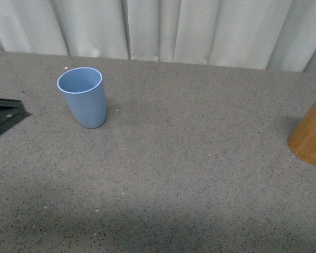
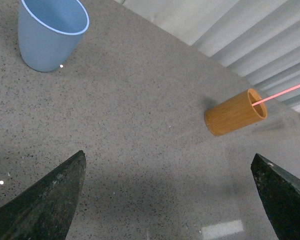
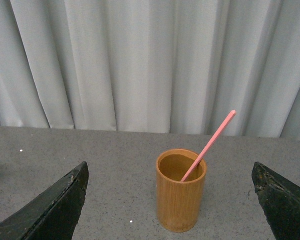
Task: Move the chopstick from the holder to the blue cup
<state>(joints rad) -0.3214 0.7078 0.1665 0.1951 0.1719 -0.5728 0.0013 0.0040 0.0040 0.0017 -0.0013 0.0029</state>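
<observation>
The light blue cup (image 1: 83, 97) stands empty on the grey speckled table, left of centre; it also shows in the left wrist view (image 2: 49, 34). The orange-brown holder (image 1: 310, 134) stands at the right edge of the front view, partly cut off. In the right wrist view the holder (image 3: 180, 190) is upright with one salmon-pink chopstick (image 3: 209, 145) leaning out of it. The left wrist view shows the holder (image 2: 235, 112) and chopstick (image 2: 285, 92) too. My right gripper (image 3: 170, 172) is open, facing the holder, apart from it. My left gripper (image 2: 167, 162) is open and empty over bare table.
White curtains (image 1: 163, 29) hang behind the table's far edge. The tip of my left gripper shows at the left edge of the front view. My right arm does not show in the front view.
</observation>
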